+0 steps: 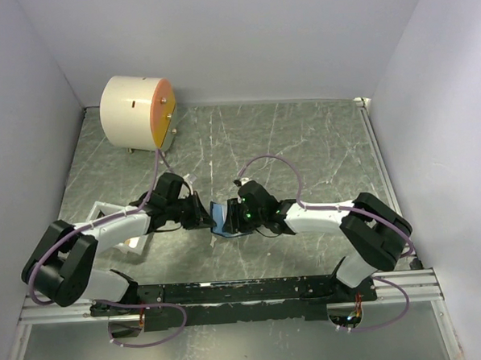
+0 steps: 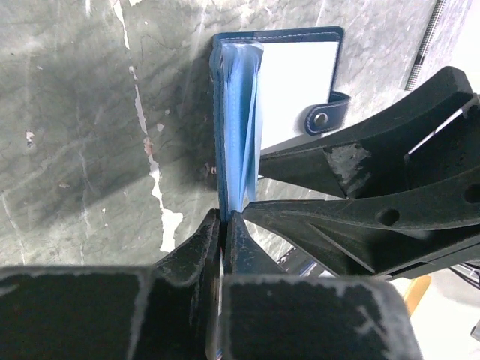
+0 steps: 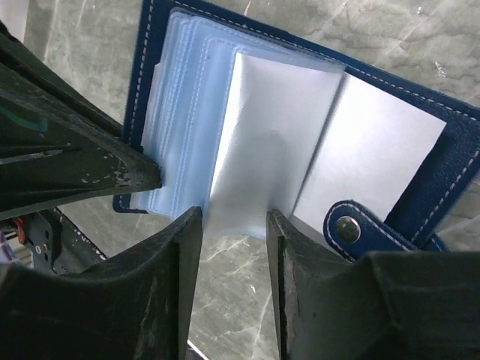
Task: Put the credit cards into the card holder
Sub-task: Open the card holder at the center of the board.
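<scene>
The card holder (image 1: 220, 216) lies open on the marble table between both arms, navy cover down, light blue pockets (image 3: 187, 120) fanned up, snap tab (image 3: 352, 229) at one side. My left gripper (image 2: 225, 219) is shut on the near edge of the blue pocket pages of the holder (image 2: 289, 71). My right gripper (image 3: 232, 221) stands open, its two fingers (image 3: 184, 247) either side of one clear pocket page (image 3: 262, 150) that bows up between them. In the top view the left gripper (image 1: 200, 215) and the right gripper (image 1: 236, 217) meet at the holder. No credit cards show.
A big cream cylinder with an orange face (image 1: 136, 113) stands at the back left. A white tray (image 1: 103, 211) lies partly under the left arm. White walls close in the table on three sides, and a metal rail (image 1: 254, 290) runs along the near edge.
</scene>
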You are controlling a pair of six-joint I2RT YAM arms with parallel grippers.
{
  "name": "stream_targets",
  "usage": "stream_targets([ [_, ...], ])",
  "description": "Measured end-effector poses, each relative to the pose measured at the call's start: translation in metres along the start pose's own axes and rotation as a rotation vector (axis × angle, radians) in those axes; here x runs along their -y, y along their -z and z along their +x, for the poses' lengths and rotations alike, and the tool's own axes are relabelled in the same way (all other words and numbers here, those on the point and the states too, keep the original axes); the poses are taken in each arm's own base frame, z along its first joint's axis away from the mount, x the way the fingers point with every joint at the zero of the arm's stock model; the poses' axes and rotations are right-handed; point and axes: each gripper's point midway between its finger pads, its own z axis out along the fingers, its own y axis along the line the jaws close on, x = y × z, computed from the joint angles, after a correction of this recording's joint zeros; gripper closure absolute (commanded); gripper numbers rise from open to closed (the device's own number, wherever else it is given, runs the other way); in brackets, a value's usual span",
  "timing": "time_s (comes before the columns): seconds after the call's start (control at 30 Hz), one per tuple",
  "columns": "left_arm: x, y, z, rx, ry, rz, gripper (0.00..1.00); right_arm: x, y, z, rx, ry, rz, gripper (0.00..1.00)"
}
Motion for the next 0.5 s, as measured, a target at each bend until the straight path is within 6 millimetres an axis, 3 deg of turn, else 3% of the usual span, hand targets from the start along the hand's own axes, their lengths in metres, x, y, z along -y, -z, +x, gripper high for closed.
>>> stream_targets([
  [0.17,0.007,0.01,-0.005,0.012,-0.009,-0.019,0.93,-0.006,0.013,-0.005,0.006,0.016,-0.004,0.57],
  [0.37,0.021,0.023,-0.023,0.055,-0.051,-0.088,0.93,-0.051,0.041,-0.033,0.116,0.032,-0.198,0.58],
  [0.5,0.021,0.027,-0.021,0.047,-0.079,-0.169,0.93,-0.059,0.038,-0.035,0.122,0.02,-0.238,0.54],
])
